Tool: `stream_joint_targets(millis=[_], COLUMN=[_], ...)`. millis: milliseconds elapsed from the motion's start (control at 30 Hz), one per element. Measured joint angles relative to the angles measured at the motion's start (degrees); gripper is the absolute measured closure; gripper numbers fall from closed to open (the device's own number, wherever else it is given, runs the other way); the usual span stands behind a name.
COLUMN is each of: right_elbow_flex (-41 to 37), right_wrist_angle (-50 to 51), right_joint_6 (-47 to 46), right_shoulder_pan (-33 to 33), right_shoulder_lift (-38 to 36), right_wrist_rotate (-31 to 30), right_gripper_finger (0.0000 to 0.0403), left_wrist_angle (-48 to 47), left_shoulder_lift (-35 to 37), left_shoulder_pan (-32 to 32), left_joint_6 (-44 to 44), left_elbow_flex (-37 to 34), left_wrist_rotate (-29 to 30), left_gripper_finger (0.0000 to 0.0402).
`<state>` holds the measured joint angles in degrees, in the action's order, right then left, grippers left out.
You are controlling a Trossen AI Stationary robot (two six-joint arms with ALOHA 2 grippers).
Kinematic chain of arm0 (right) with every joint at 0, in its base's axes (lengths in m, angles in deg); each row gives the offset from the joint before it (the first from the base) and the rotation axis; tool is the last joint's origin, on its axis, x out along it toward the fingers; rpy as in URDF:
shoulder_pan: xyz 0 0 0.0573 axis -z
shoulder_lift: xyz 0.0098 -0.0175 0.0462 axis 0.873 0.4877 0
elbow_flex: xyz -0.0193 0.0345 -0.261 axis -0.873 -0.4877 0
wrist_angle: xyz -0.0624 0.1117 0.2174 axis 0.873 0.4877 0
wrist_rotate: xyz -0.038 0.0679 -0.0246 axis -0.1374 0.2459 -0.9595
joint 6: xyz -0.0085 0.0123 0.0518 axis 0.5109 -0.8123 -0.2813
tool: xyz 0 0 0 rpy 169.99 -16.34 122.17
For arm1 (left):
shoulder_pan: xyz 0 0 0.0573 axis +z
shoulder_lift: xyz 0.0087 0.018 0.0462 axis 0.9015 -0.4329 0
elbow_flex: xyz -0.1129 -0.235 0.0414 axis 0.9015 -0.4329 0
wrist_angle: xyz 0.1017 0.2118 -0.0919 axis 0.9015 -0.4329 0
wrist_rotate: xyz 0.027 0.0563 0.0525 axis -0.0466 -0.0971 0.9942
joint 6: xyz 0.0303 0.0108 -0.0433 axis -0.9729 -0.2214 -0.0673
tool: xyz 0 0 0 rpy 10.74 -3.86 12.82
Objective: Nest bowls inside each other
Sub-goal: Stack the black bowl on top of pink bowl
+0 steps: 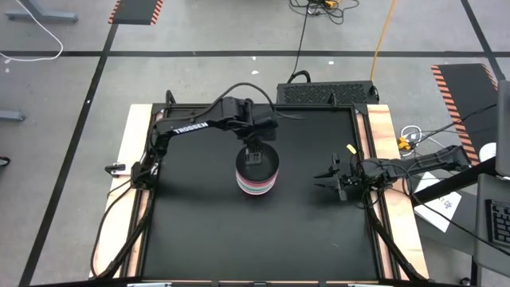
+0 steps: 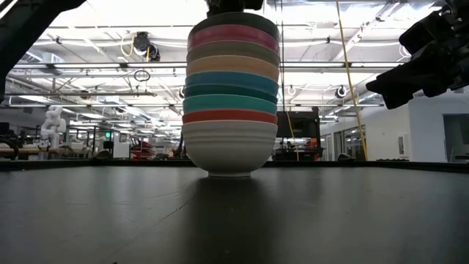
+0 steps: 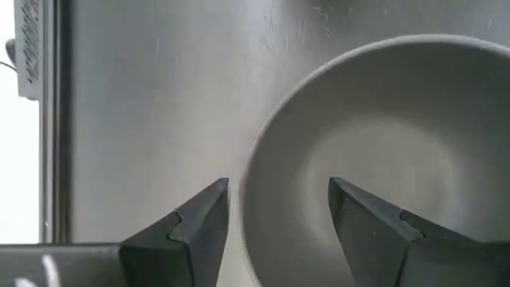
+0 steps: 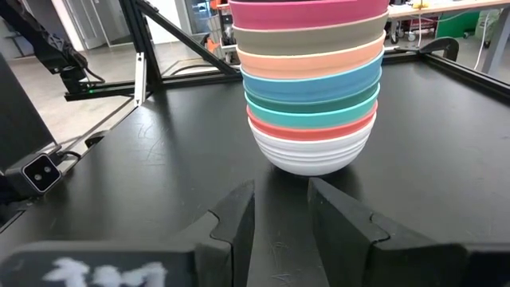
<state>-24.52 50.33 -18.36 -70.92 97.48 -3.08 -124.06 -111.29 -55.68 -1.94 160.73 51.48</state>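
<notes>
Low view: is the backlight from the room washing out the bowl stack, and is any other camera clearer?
Low view: bright ceiling lights behind, yet the stack keeps its colour bands, with its shadow falling forward on the table. Right wrist view: evenly lit, bands crisp. Left wrist view: too close, the top bowl looks soft and grey.

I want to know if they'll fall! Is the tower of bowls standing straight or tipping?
Straight. The bowl stack sits level on the white bottom bowl, flat on the black table.
</notes>
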Motion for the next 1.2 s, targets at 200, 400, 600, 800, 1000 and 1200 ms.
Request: stream_joint_targets(millis=[200, 400, 600, 800, 1000, 1200], right_elbow_flex=[0.0, 0.0, 0.0, 0.0, 0.0, 0.0], right_wrist_angle=[0.0, 0.0, 0.0, 0.1, 0.0, 0.0], right_joint_6=[0.0, -0.1, -0.2, -0.2, -0.6, -0.6], right_shoulder_pan=[0.0, 0.0, 0.0, 0.0, 0.0, 0.0], right_shoulder_lift=[0.2, 0.2, 0.2, 0.9, 2.5, 3.6], right_wrist_rotate=[0.0, 0.0, 0.0, 0.0, 0.0, 0.0], right_gripper_finger=[0.0291, 0.0291, 0.0291, 0.0291, 0.0291, 0.0291], left_wrist_angle=[4.6, 9.5, 13.3, 16.1, 18.7, 19.2], left_shoulder_lift=[0.4, 0.4, 0.4, 0.4, 0.2, 0.3], left_shoulder_pan=[-1.9, -2.1, -1.6, -1.6, -2.0, -1.8], left_joint_6=[-2.4, -4.0, -4.5, -3.2, -3.4, -3.6], left_elbow_flex=[0.0, 0.0, 0.0, -1.0, -4.1, -5.0], left_wrist_rotate=[0.4, 0.5, 0.4, -0.3, -2.6, -3.0], left_gripper_finger=[0.0185, 0.0185, 0.0186, 0.0186, 0.0186, 0.0186])
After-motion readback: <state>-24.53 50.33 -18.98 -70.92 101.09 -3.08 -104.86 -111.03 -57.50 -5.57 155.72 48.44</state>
